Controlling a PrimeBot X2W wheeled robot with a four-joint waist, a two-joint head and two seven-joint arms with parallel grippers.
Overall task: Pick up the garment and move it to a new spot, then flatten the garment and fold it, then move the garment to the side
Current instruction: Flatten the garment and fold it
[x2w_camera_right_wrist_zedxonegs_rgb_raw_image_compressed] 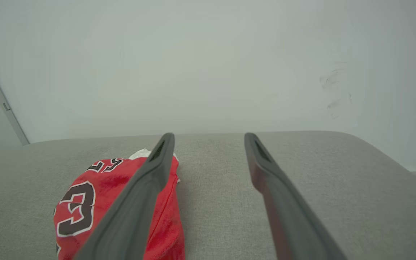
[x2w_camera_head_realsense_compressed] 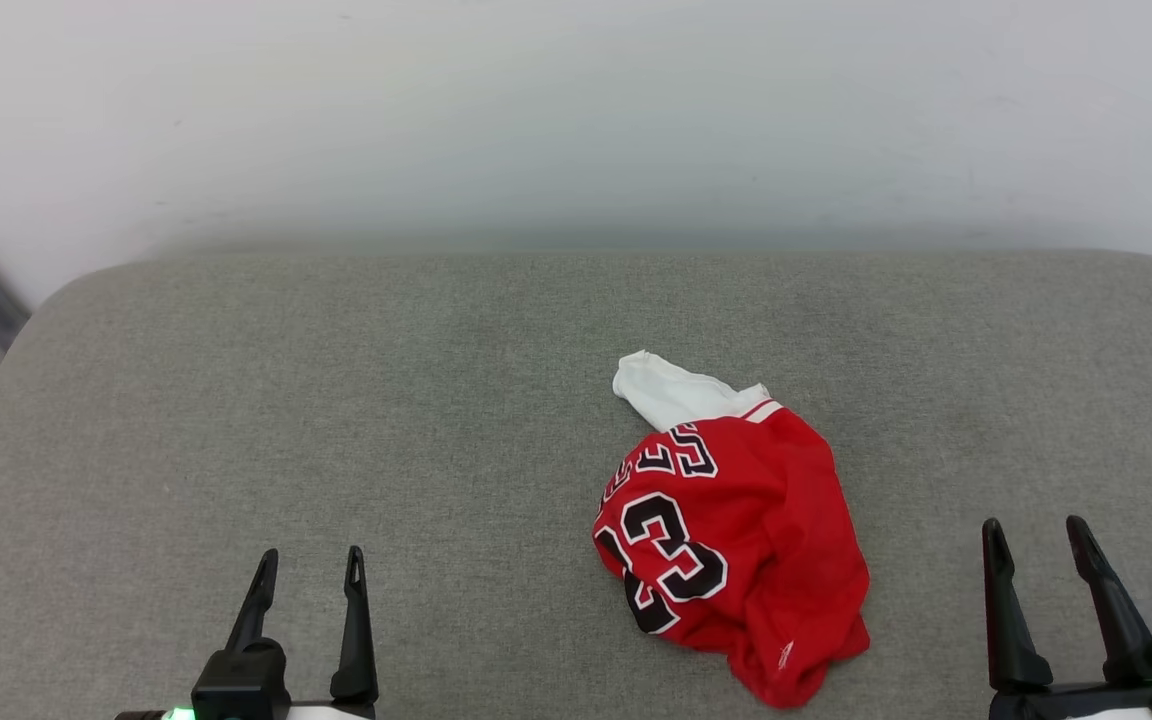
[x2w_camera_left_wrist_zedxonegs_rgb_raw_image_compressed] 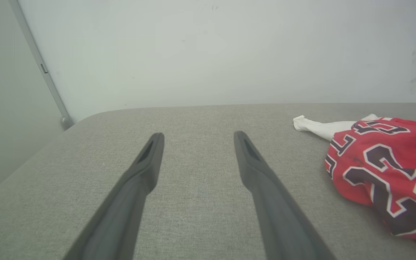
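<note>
The garment lies crumpled in a heap on the grey fabric surface, right of centre. It is bright red with a black, white-outlined 23, and a white sleeve sticks out toward the back. My left gripper stands open at the lower left, well apart from the heap, which shows at the right of the left wrist view as the garment. My right gripper is open at the lower right, a short way right of the heap. In the right wrist view the garment lies left of and partly behind my left finger.
The grey padded surface has rounded far corners and ends at a pale wall. A metal strip runs down the wall at the far left. Bare fabric stretches left of the garment and behind it.
</note>
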